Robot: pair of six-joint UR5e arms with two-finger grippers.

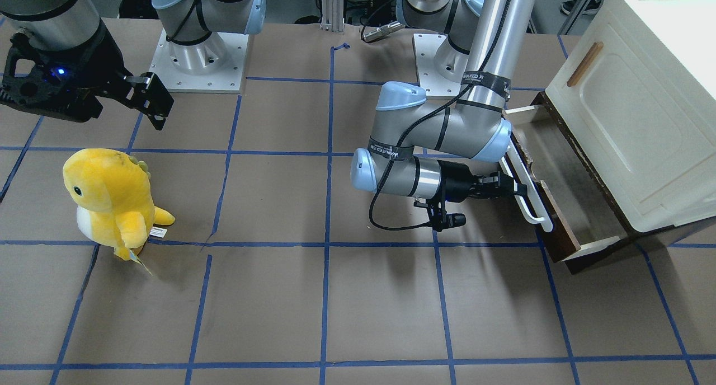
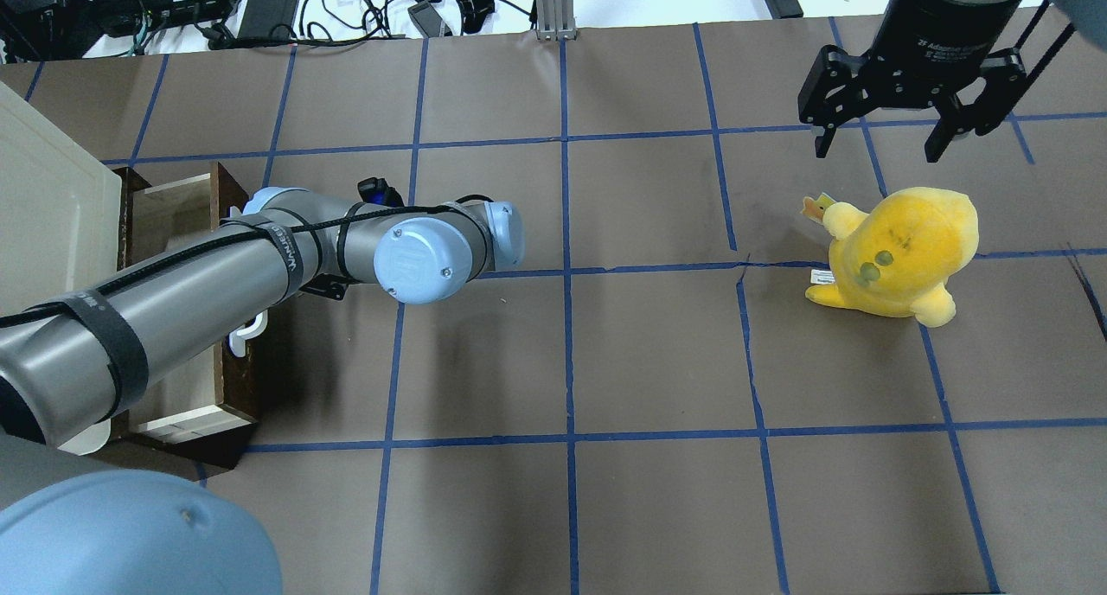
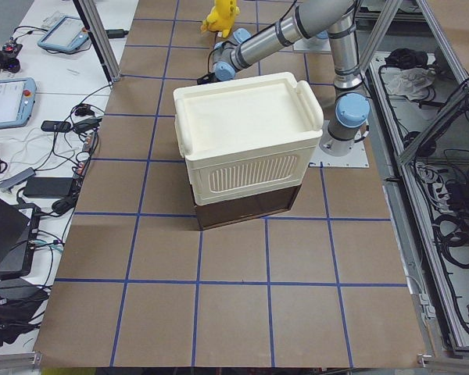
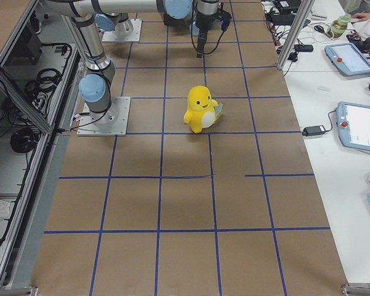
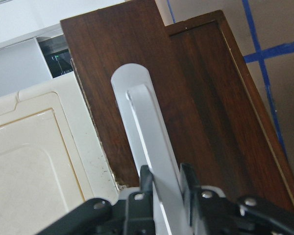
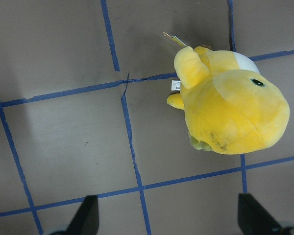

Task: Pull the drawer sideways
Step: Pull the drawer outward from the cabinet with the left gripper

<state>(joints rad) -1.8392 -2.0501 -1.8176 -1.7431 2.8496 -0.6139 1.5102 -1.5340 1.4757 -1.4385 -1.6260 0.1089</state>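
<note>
The drawer (image 1: 561, 230) stands pulled partway out of the base of the cream cabinet (image 1: 643, 111). Its grey-brown floor (image 1: 565, 167) and cream side walls show. My left gripper (image 1: 512, 187) is shut on the long white bar handle (image 1: 530, 195) of the dark brown front. In the left wrist view the gripper (image 5: 166, 182) has both fingers pressed on the handle (image 5: 144, 122) against the wooden front (image 5: 201, 98). In the overhead view my left arm hides that gripper; the drawer front (image 2: 239, 379) shows below it. My right gripper (image 1: 154, 102) is open and empty, high above the table.
A yellow plush toy (image 1: 109, 197) stands on the table under my right gripper (image 2: 882, 150) and takes up the upper right part of the right wrist view (image 6: 230, 112). The cabinet door carries a small wooden handle (image 1: 584, 64). Blue tape lines grid the brown table.
</note>
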